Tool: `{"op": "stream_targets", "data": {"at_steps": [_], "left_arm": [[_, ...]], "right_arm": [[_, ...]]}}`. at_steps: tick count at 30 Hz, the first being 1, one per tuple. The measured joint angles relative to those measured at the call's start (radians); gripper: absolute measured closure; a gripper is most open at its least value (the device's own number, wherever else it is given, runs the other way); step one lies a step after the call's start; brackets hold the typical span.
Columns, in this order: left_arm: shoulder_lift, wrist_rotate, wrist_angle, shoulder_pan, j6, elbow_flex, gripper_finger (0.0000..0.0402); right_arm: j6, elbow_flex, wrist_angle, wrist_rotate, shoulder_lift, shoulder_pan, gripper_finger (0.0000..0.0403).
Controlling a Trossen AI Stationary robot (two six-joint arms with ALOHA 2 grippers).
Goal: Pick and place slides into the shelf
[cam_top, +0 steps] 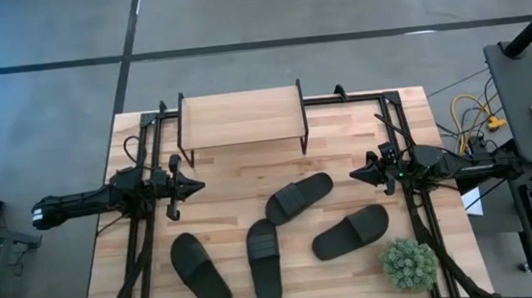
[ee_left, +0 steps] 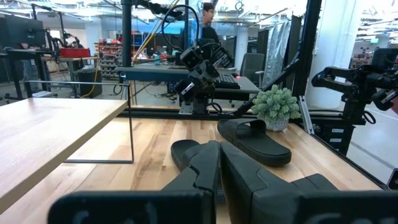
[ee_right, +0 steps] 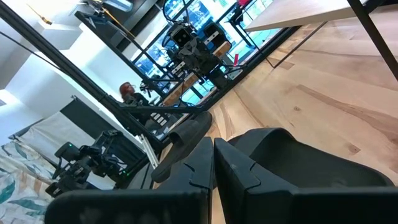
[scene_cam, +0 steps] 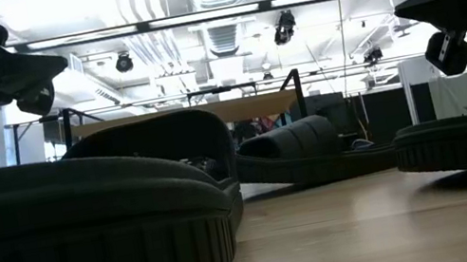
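- Four black slides lie loose on the tabletop (cam_top: 139,131) in front of the shelf (cam_top: 241,118): the far-left slide (cam_top: 201,272), the upright middle slide (cam_top: 264,261), the slanted slide nearest the shelf (cam_top: 299,197), and the right-hand slide (cam_top: 350,231).
- The shelf stands at the table's far edge with its plank top bare; no slide sits on it or, as far as the high view shows, under it.
- The left gripper (cam_top: 195,185) hangs over the table just left of the shelf's near corner, fingers clenched on nothing.
- The right gripper (cam_top: 357,174) mirrors it on the other side, likewise pinched together and empty, a little beyond the slanted slide's heel.
- A small potted plant (cam_top: 410,263) sits at the table's near right corner, just beside the right-hand slide.
- Judged from this, the job stands at its opening step: no slide has been picked.
- The next move calls for one gripper to spread its fingers, come down over a slide's strap or sole edge, and close; the slanted slide looks the handiest for either arm.
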Motion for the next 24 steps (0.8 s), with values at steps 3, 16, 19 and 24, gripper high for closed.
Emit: {"op": "stream_targets", "data": {"at_steps": [3, 16, 19, 24], "left_arm": [[0.000, -0.005, 0.000, 0.000, 0.000, 0.000, 0.0400], [0.000, -0.003, 0.000, 0.000, 0.000, 0.000, 0.0400], [0.000, -0.002, 0.000, 0.000, 0.000, 0.000, 0.0400], [0.000, -0.002, 0.000, 0.000, 0.000, 0.000, 0.0400]], "right_arm": [[0.000, 0.000, 0.000, 0.000, 0.000, 0.000, 0.0394], [0.000, 0.000, 0.000, 0.016, 0.000, 0.000, 0.0394], [0.000, 0.000, 0.000, 0.016, 0.000, 0.000, 0.0394], [0.000, 0.000, 0.000, 0.016, 0.000, 0.000, 0.0394]]}}
